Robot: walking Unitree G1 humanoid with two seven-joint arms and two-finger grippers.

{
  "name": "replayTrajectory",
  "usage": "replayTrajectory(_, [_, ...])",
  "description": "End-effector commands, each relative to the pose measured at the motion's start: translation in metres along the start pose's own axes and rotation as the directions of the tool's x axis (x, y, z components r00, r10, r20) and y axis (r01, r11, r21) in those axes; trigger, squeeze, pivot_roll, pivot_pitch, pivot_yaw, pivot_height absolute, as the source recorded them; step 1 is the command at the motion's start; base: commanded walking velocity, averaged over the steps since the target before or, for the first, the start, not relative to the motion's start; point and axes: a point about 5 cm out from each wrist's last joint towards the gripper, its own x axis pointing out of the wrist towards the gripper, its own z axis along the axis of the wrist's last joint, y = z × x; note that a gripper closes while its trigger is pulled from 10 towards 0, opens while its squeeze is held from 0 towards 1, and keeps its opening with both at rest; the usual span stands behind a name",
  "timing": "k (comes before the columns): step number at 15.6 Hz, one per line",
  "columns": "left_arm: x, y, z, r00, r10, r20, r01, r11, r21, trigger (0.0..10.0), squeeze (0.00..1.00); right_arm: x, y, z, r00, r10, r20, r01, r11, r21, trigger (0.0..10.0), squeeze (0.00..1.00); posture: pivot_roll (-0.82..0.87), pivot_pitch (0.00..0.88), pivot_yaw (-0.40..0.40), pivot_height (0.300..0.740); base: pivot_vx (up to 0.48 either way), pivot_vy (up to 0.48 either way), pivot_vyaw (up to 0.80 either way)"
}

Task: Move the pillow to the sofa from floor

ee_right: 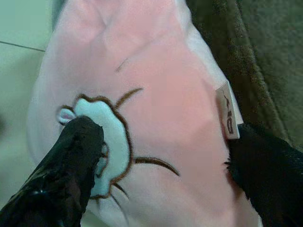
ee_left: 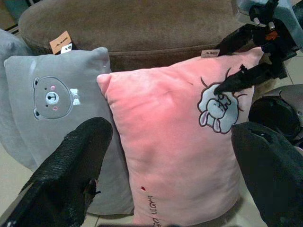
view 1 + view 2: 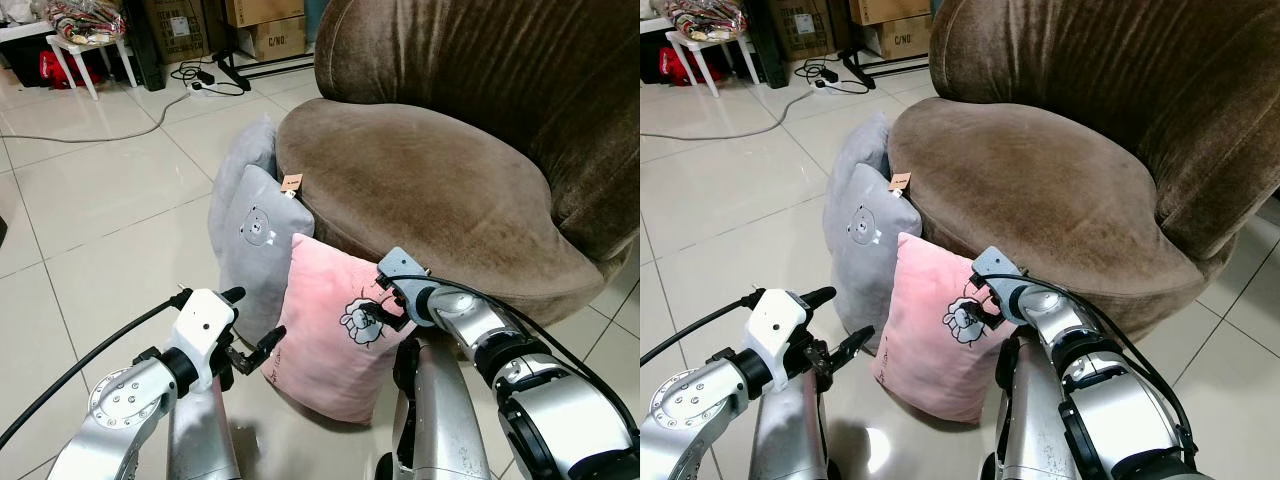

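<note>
Now our right hand [image 3: 391, 301] straddles the pink pillow's [image 3: 328, 330] top edge, fingers spread; our left hand [image 3: 250, 330] hovers open beside it.

We see pink pillow [image 3: 335, 325] with white-and-brown animal motif | grey pillow [image 3: 258, 245] with pale bear face, pink cheeks | brown plush sofa [image 3: 450, 180] | pale glossy floor tiles [image 3: 90, 190] | silver arms, black fingers [image 2: 71, 165]

Three pillows stand on the tiled floor: one pink pillow [image 3: 335, 330] at centre and two grey pillows [image 3: 262, 240], [image 3: 243, 160] just left of it. One brown sofa [image 3: 440, 180] fills the right. Two cardboard boxes [image 3: 272, 38], [image 3: 265, 9] sit at top centre, and one white stool [image 3: 85, 50] at upper left.
</note>
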Motion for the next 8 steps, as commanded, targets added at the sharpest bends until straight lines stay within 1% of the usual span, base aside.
replayTrajectory(1, [0.000, 0.001, -0.001, 1.000, -0.007, -0.012, 0.007, 1.000, -0.002, 10.0, 0.00, -0.001, -0.006, -0.003, 0.997, -0.075, -0.024, 0.076, 0.997, 0.010, 10.0, 0.00, 0.01, 0.000, -0.028, 0.391, 0.000, 0.000, 0.00])
replayTrajectory(2, [0.000, 0.001, -0.001, 1.000, -0.007, -0.013, 0.007, 1.000, -0.001, 10.0, 0.00, -0.001, -0.009, -0.003, 0.992, -0.126, -0.029, 0.126, 0.992, 0.025, 10.0, 0.00, 0.01, 0.000, -0.027, 0.391, 0.000, 0.000, 0.00])
replayTrajectory(4, [0.000, 0.002, -0.001, 1.000, -0.007, -0.014, 0.007, 1.000, 0.001, 10.0, 0.00, -0.001, -0.009, -0.005, 0.985, -0.164, -0.056, 0.165, 0.986, 0.006, 10.0, 0.00, 0.01, 0.003, -0.026, 0.391, 0.000, 0.000, 0.00])
replayTrajectory(6, [0.000, 0.002, -0.002, 1.000, -0.010, -0.017, 0.010, 1.000, 0.003, 10.0, 0.00, 0.001, -0.004, -0.010, 0.984, -0.149, -0.100, 0.148, 0.989, -0.019, 10.0, 0.00, 0.02, 0.005, -0.026, 0.391, 0.000, 0.000, 0.00])
replayTrajectory(7, [-0.001, 0.002, -0.002, 1.000, -0.011, -0.019, 0.011, 1.000, 0.003, 10.0, 0.00, 0.001, -0.001, -0.015, 0.984, -0.122, -0.127, 0.120, 0.992, -0.029, 10.0, 0.00, 0.02, 0.006, -0.026, 0.391, 0.000, 0.000, 0.00])
replayTrajectory(8, [-0.001, 0.001, -0.002, 1.000, -0.013, -0.020, 0.013, 1.000, 0.001, 10.0, 0.00, 0.002, 0.006, -0.022, 0.983, -0.071, -0.167, 0.067, 0.997, -0.029, 10.0, 0.00, 0.02, 0.005, -0.027, 0.391, 0.000, 0.000, 0.00])
